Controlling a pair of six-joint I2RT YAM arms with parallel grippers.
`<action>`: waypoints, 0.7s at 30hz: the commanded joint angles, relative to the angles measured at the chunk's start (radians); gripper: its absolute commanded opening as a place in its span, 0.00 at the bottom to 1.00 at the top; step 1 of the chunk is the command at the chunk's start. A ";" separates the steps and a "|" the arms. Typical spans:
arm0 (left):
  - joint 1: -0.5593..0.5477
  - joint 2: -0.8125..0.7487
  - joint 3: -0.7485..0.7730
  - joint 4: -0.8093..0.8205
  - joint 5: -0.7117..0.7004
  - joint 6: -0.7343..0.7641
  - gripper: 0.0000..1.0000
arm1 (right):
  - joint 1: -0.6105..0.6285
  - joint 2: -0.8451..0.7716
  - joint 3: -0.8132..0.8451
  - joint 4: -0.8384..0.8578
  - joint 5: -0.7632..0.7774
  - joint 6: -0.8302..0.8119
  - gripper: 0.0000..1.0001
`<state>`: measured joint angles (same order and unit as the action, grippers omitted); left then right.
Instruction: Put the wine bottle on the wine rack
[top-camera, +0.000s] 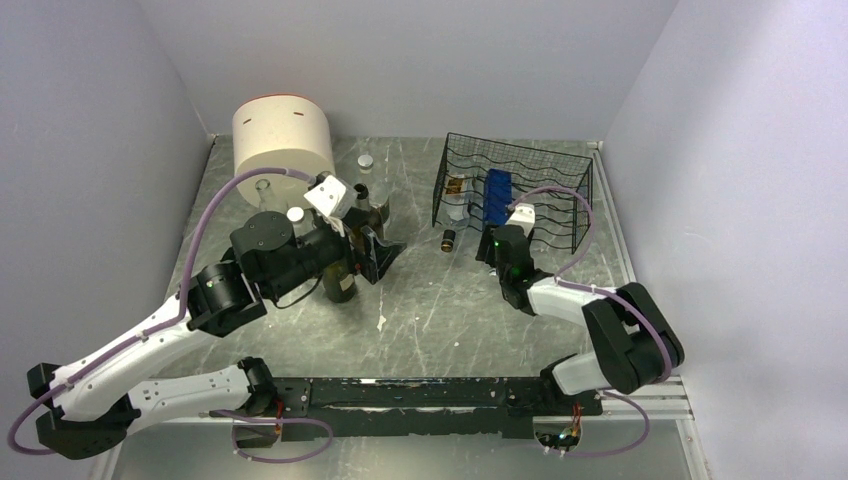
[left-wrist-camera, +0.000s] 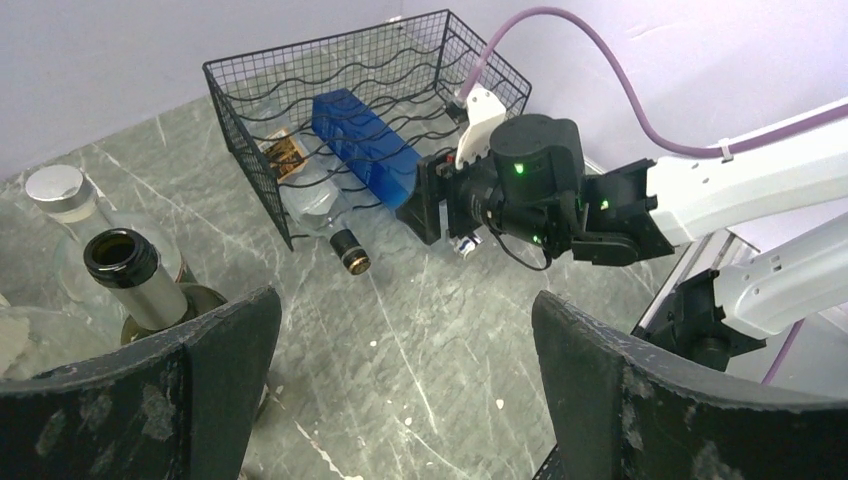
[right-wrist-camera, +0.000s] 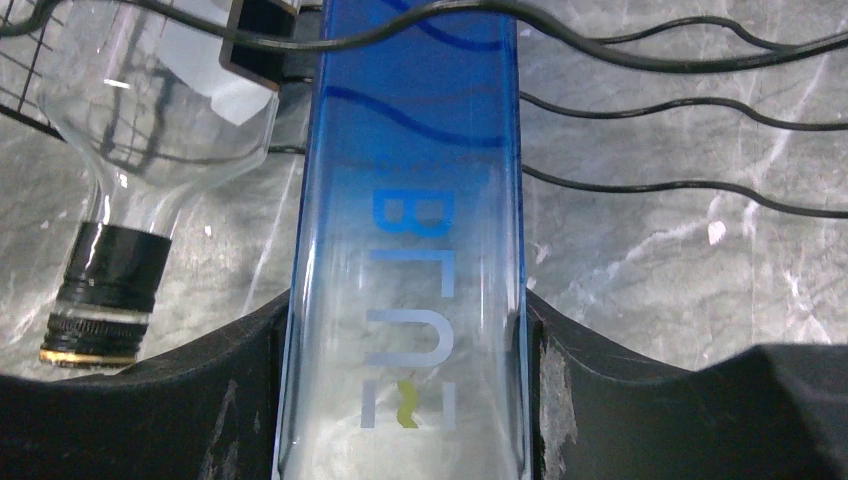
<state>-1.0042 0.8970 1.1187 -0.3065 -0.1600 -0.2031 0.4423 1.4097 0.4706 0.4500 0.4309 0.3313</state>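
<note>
Black fingers (right-wrist-camera: 180, 400) of the right gripper (right-wrist-camera: 410, 410) fill the bottom of its wrist view, clamped on the two flat sides of a blue square-sided bottle (right-wrist-camera: 415, 180). That hold keeps the slab-like glass from twisting while its length points into the wine rack (left-wrist-camera: 245, 140). The bottle's far end lies under the rack's wavy wires, so I judge it part-way into a slot, with the final seating and the release not yet done. Just beside it in the rack lies a clear bottle (right-wrist-camera: 150, 110), its black-capped neck poking out of the rack's open front, which is probably why the blue one goes into the neighbouring slot. Well apart from the rack, the left gripper (left-wrist-camera: 405, 390) hovers with its jaws spread wide and nothing between them, just beside an uncorked dark wine bottle (left-wrist-camera: 125, 265) that stands upright, likely the next to go. Farther from the rack stands a cream cylinder (top-camera: 283, 135)
</note>
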 joint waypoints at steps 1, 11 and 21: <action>0.006 0.013 0.028 -0.022 0.003 -0.008 1.00 | -0.025 0.017 0.079 0.253 -0.017 -0.022 0.00; 0.006 0.039 0.052 -0.027 0.009 -0.009 1.00 | -0.043 0.101 0.132 0.232 -0.060 -0.007 0.24; 0.006 0.062 0.073 -0.036 0.007 -0.011 1.00 | -0.048 0.129 0.168 0.182 -0.050 0.010 0.64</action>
<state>-1.0042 0.9512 1.1515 -0.3382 -0.1600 -0.2031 0.4034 1.5520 0.5743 0.4950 0.3553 0.3389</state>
